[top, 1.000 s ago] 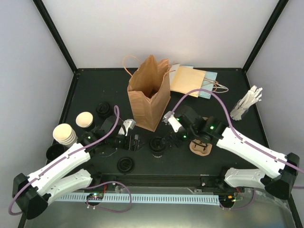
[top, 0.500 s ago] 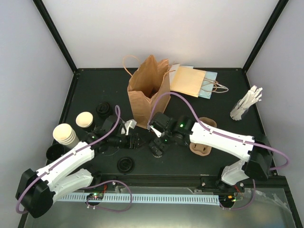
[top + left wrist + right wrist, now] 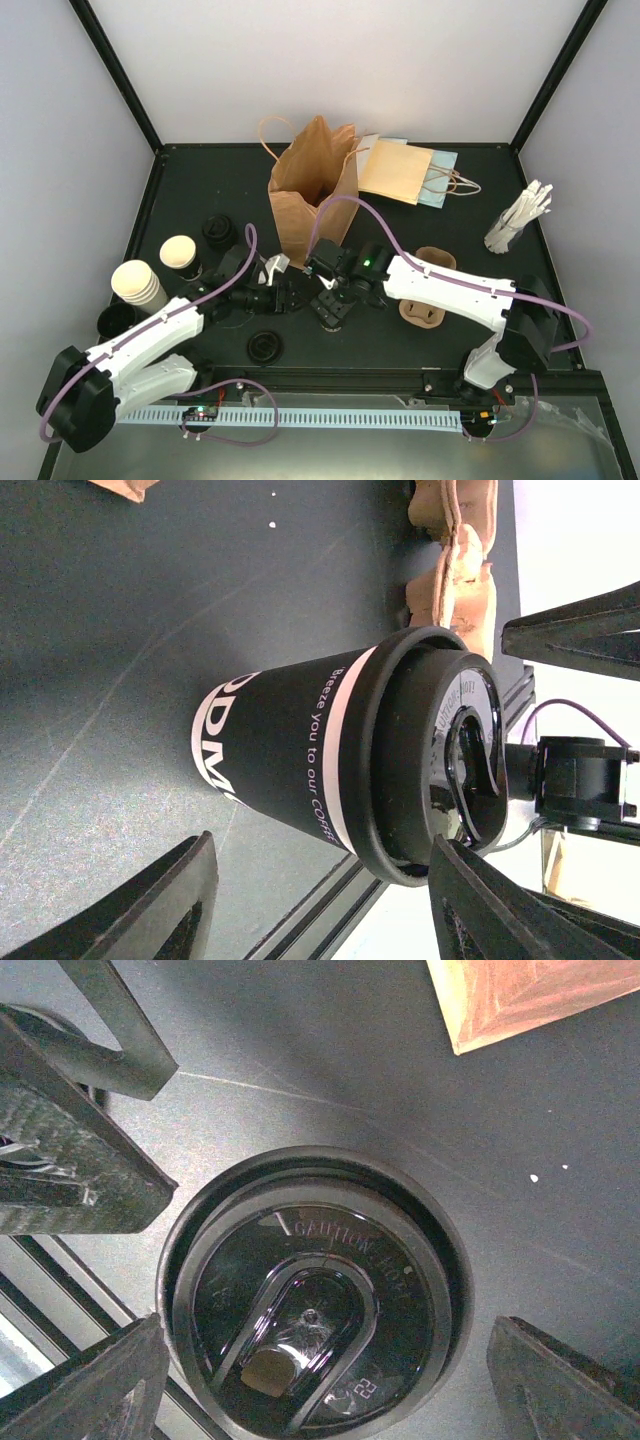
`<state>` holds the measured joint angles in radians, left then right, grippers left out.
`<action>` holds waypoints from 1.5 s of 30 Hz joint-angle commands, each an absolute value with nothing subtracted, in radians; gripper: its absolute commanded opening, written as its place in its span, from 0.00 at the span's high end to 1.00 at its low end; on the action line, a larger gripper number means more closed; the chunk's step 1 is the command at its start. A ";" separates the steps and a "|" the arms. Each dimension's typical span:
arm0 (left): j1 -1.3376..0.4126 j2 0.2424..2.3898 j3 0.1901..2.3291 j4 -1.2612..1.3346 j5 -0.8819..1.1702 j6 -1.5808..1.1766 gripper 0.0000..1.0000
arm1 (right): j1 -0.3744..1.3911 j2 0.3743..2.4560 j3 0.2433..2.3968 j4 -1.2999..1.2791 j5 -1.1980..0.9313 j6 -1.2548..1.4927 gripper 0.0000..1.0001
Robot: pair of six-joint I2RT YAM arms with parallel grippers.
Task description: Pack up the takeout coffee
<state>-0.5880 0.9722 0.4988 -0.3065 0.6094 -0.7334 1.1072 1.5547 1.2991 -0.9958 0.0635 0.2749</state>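
Observation:
One takeout coffee cup [image 3: 290, 750], with a black sleeve and a black lid [image 3: 315, 1300], stands at mid-table [image 3: 335, 310]. Looking straight down on that lid, my right gripper [image 3: 328, 1325] is open, one finger on each side of the rim, with gaps showing. From the left, my left gripper [image 3: 322, 845] is open beside the same cup, and its fingers [image 3: 150, 905] are clear of the sleeve. In the top view the left gripper [image 3: 288, 296] and right gripper [image 3: 328, 285] nearly meet there. A second cup [image 3: 179, 252], unlidded, stands at the left.
An open brown paper bag [image 3: 313, 195] stands upright behind the cup. The pulp carrier [image 3: 425, 300] lies at the right, half under my right arm. Stacked cream cups [image 3: 137, 283], loose black lids [image 3: 265, 347], flat bags [image 3: 405, 170] and stirrers [image 3: 520, 220] sit round the edges.
My right arm has swung left from beside the carrier to above the lidded cup. My left gripper's jaws have narrowed and it has edged toward the cup.

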 commanded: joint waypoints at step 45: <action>-0.580 1.044 0.408 -0.109 0.726 -0.795 0.53 | 1.159 1.662 1.352 -1.070 0.142 0.307 0.26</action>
